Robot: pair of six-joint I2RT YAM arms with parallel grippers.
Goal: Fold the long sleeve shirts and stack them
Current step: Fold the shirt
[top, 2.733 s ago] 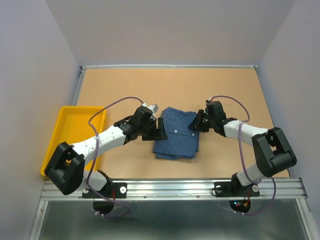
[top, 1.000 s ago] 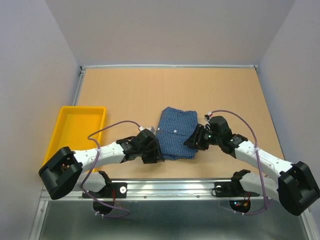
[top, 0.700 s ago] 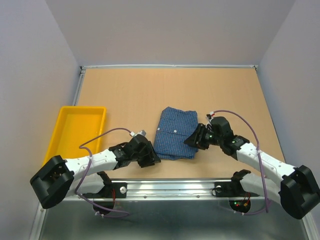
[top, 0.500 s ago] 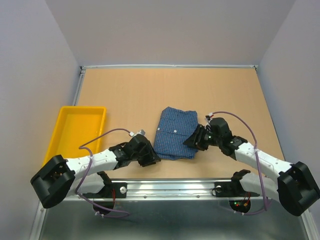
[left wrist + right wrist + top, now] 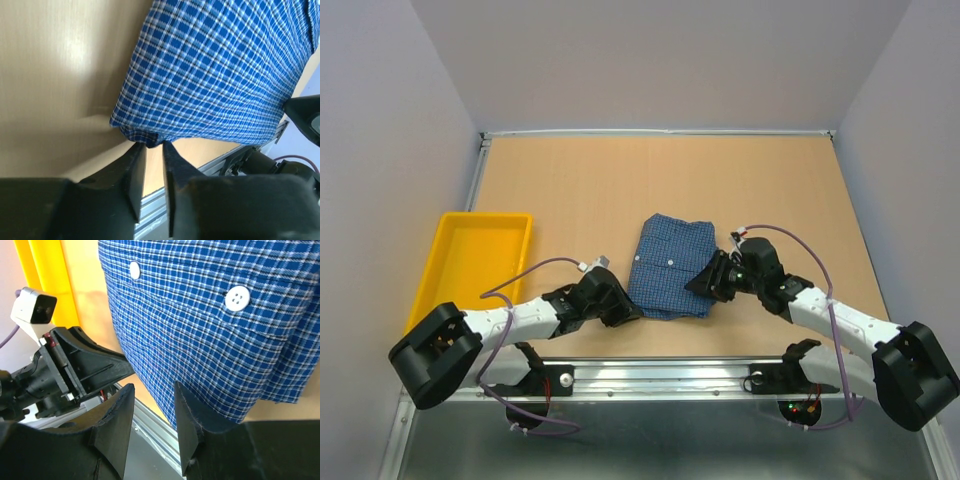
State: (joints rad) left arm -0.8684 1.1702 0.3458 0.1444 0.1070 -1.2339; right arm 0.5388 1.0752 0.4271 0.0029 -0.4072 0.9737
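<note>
One blue checked long sleeve shirt [image 5: 670,268] lies folded at the middle of the table, white buttons [image 5: 237,298] facing up. My left gripper [image 5: 632,314] sits low at its near left corner. In the left wrist view its jaws [image 5: 152,145] stand narrow, with the corner of the shirt [image 5: 220,75] bunched between the fingertips. My right gripper [image 5: 705,283] is at the shirt's near right edge. Its jaws [image 5: 153,386] stand apart, one finger [image 5: 200,412] above the cloth [image 5: 190,330], the other clear of it.
A yellow tray [image 5: 470,262] stands at the left edge of the table, also seen in the right wrist view [image 5: 47,270]. A metal rail [image 5: 660,375] runs along the near edge just behind both grippers. Grey walls enclose the table.
My left gripper has slid in to the shirt's near left corner and its jaws have narrowed around it. The right gripper has risen and moved nearer along the right edge.
</note>
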